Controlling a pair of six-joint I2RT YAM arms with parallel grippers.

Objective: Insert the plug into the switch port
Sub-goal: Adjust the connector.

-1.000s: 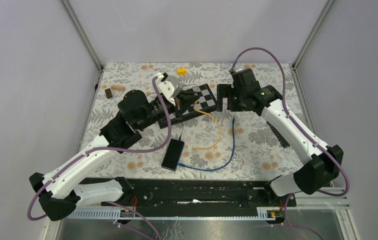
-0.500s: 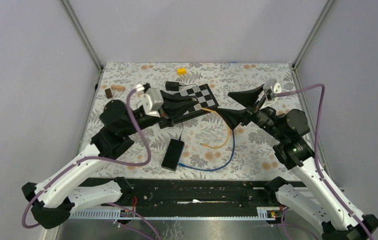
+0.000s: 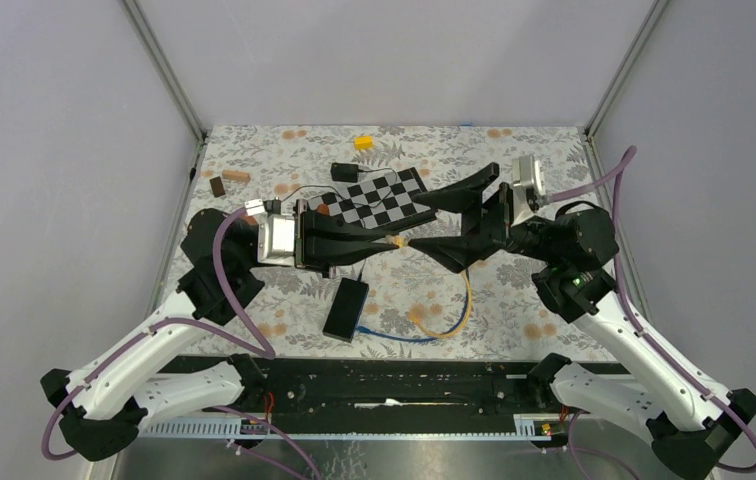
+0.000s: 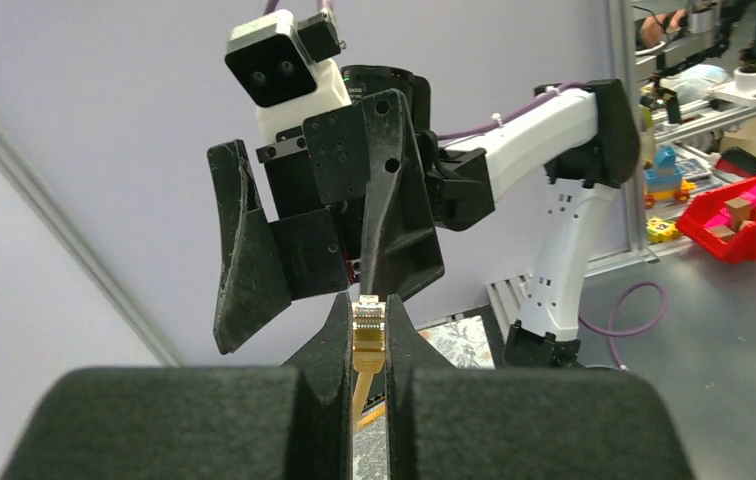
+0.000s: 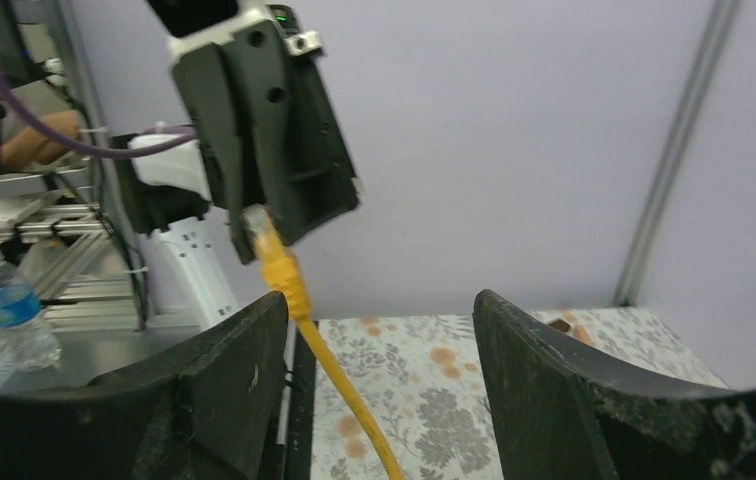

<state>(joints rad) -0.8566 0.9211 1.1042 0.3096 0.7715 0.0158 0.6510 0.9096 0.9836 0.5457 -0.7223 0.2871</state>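
We see the left gripper [image 4: 368, 322] with its 2 fingers pressed together on the plug [image 4: 368, 312], a clear RJ45 connector at the end of the yellow cable [image 3: 459, 305]. The plug stands out a little past the fingertips. In the top view it is held in the air beyond and to the right of the switch [image 3: 374, 196], a flat black box that lies on the flowered table [image 3: 514, 310]. The plug is not touching the switch.

The right gripper [image 3: 422, 222] faces the left one from the right of the switch, with its 2 fingers spread wide. In its wrist view the yellow cable hangs down between these fingers, close to 1 of them. We cannot tell if it touches that finger.

From the plug the cable drops to the table to the right of the switch and makes a loop there. A blue cable [image 3: 404, 338] runs to the right from the switch. A small yellow block [image 3: 363, 142] rests beyond the switch.
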